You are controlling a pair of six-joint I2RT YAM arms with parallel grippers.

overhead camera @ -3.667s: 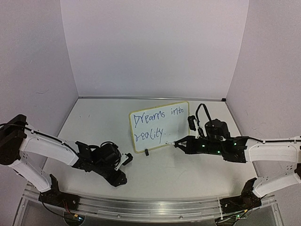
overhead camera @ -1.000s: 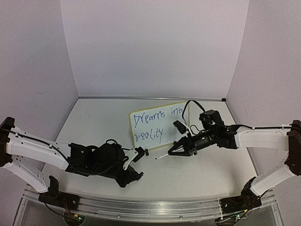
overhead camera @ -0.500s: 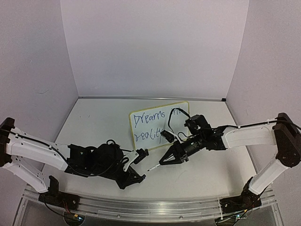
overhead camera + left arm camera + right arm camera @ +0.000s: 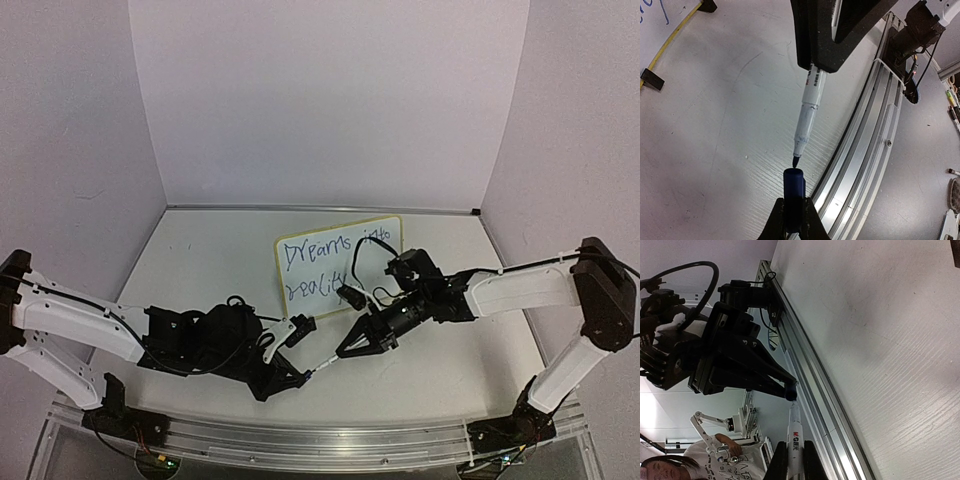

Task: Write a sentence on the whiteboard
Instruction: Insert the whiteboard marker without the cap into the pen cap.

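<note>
The whiteboard [image 4: 325, 262] stands at the table's middle back, with the blue sentence [image 4: 318, 250] "Dreams into reality." in two lines. My right gripper [image 4: 352, 350] is shut on a white marker [image 4: 328, 364], tip pointing down-left. In the right wrist view the marker [image 4: 794, 432] runs from between the fingers to the cap. My left gripper [image 4: 298, 378] is shut on the blue marker cap [image 4: 793, 192]. The marker's blue tip [image 4: 795, 161] sits at the cap's open mouth, in line with it. The marker barrel [image 4: 807, 116] is not inside the cap.
A black clip foot [image 4: 311, 323] holds the whiteboard's front edge; its yellow frame corner and a clip foot [image 4: 651, 79] show in the left wrist view. The aluminium rail [image 4: 300, 435] runs along the near table edge, just below both grippers.
My right gripper has carried the marker down-left from beside the whiteboard to the left gripper. The marker tip now meets the cap. The left arm has moved right, bringing the cap towards the marker.
</note>
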